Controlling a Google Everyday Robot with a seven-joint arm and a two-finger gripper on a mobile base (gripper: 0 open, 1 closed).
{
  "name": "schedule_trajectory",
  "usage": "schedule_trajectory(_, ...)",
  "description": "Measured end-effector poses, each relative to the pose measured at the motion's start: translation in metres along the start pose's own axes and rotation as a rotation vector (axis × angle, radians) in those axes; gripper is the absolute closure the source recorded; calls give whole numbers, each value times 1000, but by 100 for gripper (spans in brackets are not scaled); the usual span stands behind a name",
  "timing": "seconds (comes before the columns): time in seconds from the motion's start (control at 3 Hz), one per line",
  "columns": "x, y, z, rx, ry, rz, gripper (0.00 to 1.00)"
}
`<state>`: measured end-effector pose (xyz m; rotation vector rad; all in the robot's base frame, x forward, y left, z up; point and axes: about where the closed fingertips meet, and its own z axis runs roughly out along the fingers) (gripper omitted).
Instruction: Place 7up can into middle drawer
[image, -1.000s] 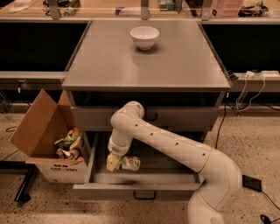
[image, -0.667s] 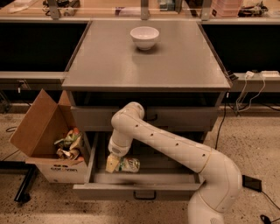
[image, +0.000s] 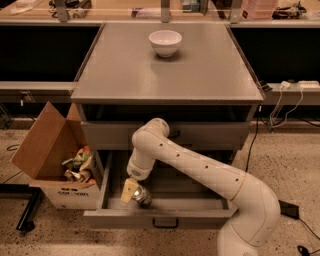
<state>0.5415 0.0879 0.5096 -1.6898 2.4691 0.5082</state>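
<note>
The 7up can (image: 143, 195), silver with a little green, is low inside the open middle drawer (image: 160, 218), near its front left. This is the wide shallow grey tray pulled out at the bottom of the cabinet, with a dark handle (image: 165, 225) on its low front panel. My gripper (image: 132, 193) reaches down into the drawer from the white arm (image: 200, 167) and is open at the can, with one yellowish finger (image: 128, 190) showing on the can's left. The can is at or just above the drawer floor.
A white bowl (image: 165, 42) stands at the back of the grey cabinet top (image: 125, 75). A closed taller drawer front (image: 210, 135) sits above the open one. An open cardboard box (image: 45, 145) holding crumpled wrappers stands on the floor to the left. Cables hang at the right.
My gripper has opened, and the can has sunk slightly lower and nearer the drawer's front. The can now shows more end-on than stretched out to the right.
</note>
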Motion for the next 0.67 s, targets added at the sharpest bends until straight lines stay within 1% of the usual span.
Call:
schedule_trajectory(0.33,3,5,-10,-1,-9,-6,0)
schedule_trajectory(0.67,7,18,-29,-1,-45,-34,0)
